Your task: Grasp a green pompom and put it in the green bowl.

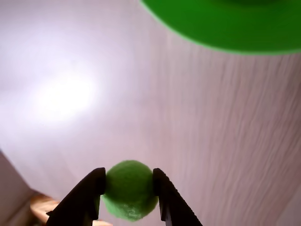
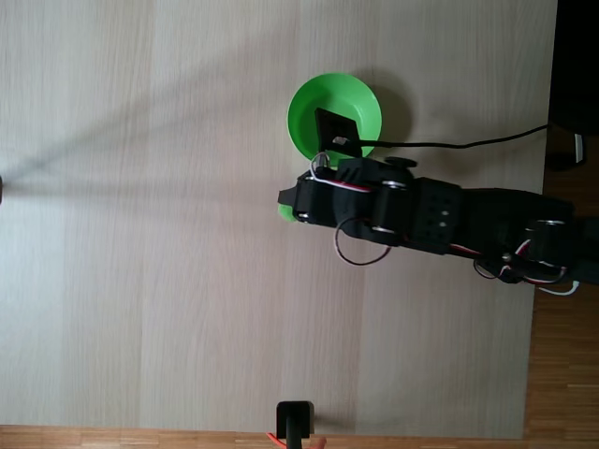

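In the wrist view the claw point(image 1: 129, 188) comes up from the bottom edge, its two black fingers point(image 1: 87, 195) pinching the green pompom point(image 1: 129, 190) from either side — the fuzzy ball sits squarely between the tips, bulging a little above and below them. Behind the ball the pale wood-grain desk point(image 1: 211, 132) runs upward, blurred, with a bright patch of glare left of centre. At the top right of that view a curved slice of the green bowl point(image 1: 225, 23) cuts in, well apart from the pompom. A strip of warmer, orange-brown wood shows at the lower left corner, beside the left finger.

In the fixed view, looking straight down, the arm point(image 2: 421, 215) reaches in from the right edge across the desk point(image 2: 140, 234). The claw point(image 2: 285, 201) is at its left end, and a small bit of bright green — the green pompom point(image 2: 284, 211) — peeks out just below the black tip. The green bowl point(image 2: 309, 108) lies just above the claw in this view, partly covered by the black wrist parts; its visible inside is smooth and plain. A black cable point(image 2: 468, 142) runs from the wrist toward the right edge. A small black object point(image 2: 296, 418) stands at the desk's bottom edge, and a strip of wooden floor point(image 2: 562, 374) shows at the right and along the bottom.
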Robot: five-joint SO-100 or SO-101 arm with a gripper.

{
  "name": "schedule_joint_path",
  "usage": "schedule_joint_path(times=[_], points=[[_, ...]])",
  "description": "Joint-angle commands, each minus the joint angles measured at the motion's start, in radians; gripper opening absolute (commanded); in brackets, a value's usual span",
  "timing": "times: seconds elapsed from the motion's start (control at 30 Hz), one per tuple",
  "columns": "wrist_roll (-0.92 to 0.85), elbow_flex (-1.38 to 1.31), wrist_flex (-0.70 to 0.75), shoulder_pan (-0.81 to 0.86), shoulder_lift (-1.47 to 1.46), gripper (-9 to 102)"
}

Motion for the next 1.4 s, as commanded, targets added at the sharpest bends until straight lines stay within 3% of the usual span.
schedule_joint_path(times=[0.0, 0.37, 0.8, 1.0, 1.23, 1.37], points=[[-0.026, -0.038, 0.015, 0.032, 0.103, 11], [-0.166, -0.048, 0.026, 0.221, 0.153, 8], [-0.192, -0.037, 0.029, 0.253, 0.193, 4], [-0.192, -0.006, 0.026, 0.186, 0.106, 5], [-0.178, 0.002, 0.017, 0.003, -0.006, 18], [-0.178, 0.002, 0.017, -0.066, -0.051, 19]])
